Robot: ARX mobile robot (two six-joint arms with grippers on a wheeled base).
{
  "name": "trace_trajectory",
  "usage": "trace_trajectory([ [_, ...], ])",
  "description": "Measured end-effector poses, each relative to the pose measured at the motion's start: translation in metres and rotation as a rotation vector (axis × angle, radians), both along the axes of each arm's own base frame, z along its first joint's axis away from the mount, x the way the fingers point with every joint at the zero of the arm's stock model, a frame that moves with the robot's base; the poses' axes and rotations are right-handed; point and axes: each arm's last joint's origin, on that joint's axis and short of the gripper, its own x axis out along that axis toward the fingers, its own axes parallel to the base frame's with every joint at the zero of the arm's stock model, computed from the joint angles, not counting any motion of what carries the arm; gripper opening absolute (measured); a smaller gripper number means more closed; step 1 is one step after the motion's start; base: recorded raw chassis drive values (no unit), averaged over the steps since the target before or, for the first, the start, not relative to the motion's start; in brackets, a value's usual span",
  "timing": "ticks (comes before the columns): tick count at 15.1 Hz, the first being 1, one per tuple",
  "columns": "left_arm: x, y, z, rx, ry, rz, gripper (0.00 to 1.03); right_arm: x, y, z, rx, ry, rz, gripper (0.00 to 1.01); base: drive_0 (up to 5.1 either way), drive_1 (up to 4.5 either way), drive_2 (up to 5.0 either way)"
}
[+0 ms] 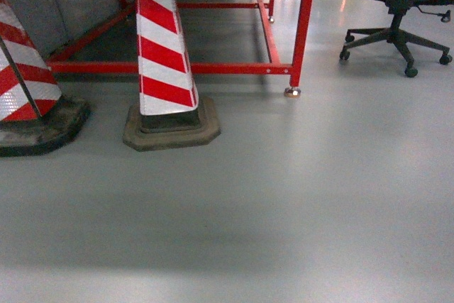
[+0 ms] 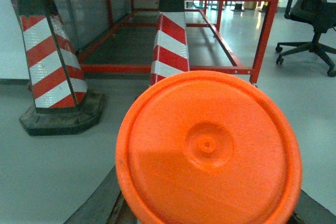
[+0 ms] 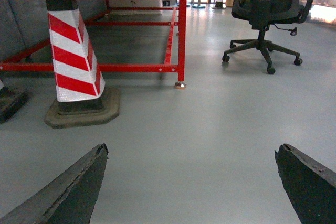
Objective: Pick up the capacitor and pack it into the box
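In the head view, a red-and-white cone (image 1: 25, 97) is sitting at the left edge, cut off by the frame. Just right of it a second striped cone (image 1: 167, 69) is standing on its dark base, its top cut off too. Behind both, a red metal frame (image 1: 301, 26) is running across the upper part. An office chair (image 1: 397, 12) is standing in the upper right corner. The grey floor (image 1: 284, 204) is lying open over the whole lower half.

My left gripper (image 2: 210, 219) is holding an orange round capacitor (image 2: 207, 148), which is hiding most of the fingers. My right gripper (image 3: 191, 182) is spreading wide with nothing between its fingers (image 3: 73, 187). I am not seeing the box in these views.
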Motion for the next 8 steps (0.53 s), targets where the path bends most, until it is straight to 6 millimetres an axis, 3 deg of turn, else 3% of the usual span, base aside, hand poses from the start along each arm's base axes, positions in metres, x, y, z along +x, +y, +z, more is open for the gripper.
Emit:
trace_trajectory([
  [8,0.0,0.0001,0.0001,0.0,-0.001,0.002,0.44,0.0,0.0,0.0003,0.0,-0.002,0.0,0.98,-5.0,2.48,2.5],
])
